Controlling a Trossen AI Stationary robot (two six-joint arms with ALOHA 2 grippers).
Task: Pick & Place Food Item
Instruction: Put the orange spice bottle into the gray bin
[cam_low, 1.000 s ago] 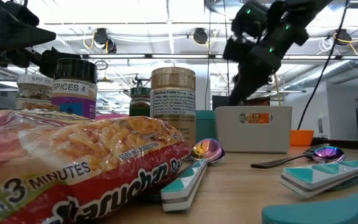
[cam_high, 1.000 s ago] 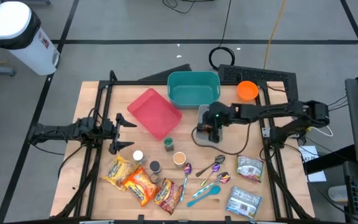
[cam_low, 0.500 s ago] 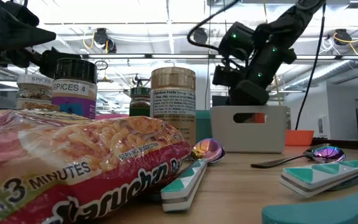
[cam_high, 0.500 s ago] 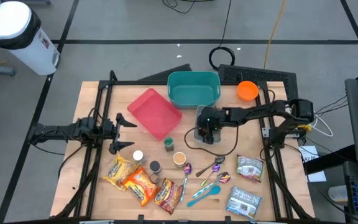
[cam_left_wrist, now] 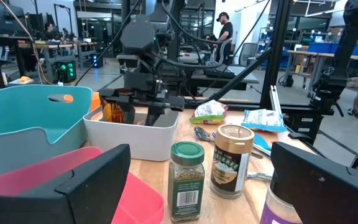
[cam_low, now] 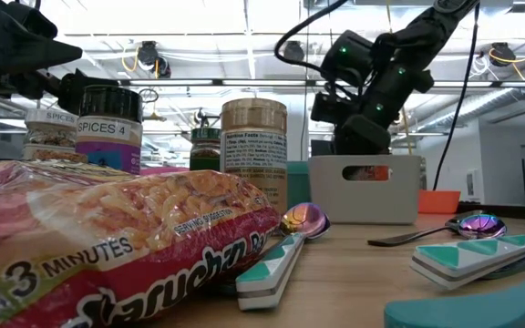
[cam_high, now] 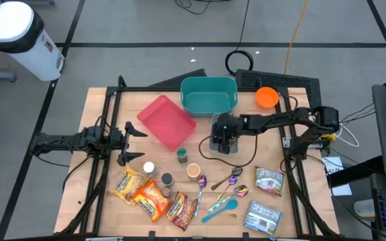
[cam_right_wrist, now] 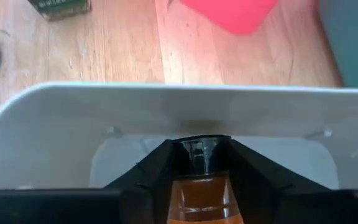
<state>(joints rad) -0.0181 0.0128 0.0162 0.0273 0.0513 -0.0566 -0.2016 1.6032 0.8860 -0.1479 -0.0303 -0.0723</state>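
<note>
An amber bottle (cam_right_wrist: 197, 196) with a black cap (cam_right_wrist: 196, 152) sits inside a white bin (cam_high: 214, 146) at the table's middle right. My right gripper (cam_right_wrist: 197, 163) reaches down into that bin and is shut on the bottle. In the low view the bin's wall (cam_low: 367, 196) hides the fingers, and the bottle's orange shows through the handle slot (cam_low: 368, 172). My left gripper (cam_high: 138, 142) waits open at the table's left, level, holding nothing. My right gripper pinches the amber bottle between its two fingers, one on each side (cam_right_wrist: 166, 186) just behind the black cap. The fingers slant down into the bin from the table's right and lie along the bottle, its cap at their tips. The bottle is inside the bin.
A teal bin (cam_high: 208, 95) and an orange bowl (cam_high: 267, 98) stand at the far edge, with a pink tray (cam_high: 166, 120) left of the white bin. Spice jars (cam_high: 181, 155), noodle packets (cam_high: 149, 194), spoons (cam_high: 223, 187) and silver pouches (cam_high: 269, 181) fill the near half.
My right gripper has come down from above the white bin into it, shifting a little toward the table's left and tipping further downward. Over the last half second it has moved only slightly.
</note>
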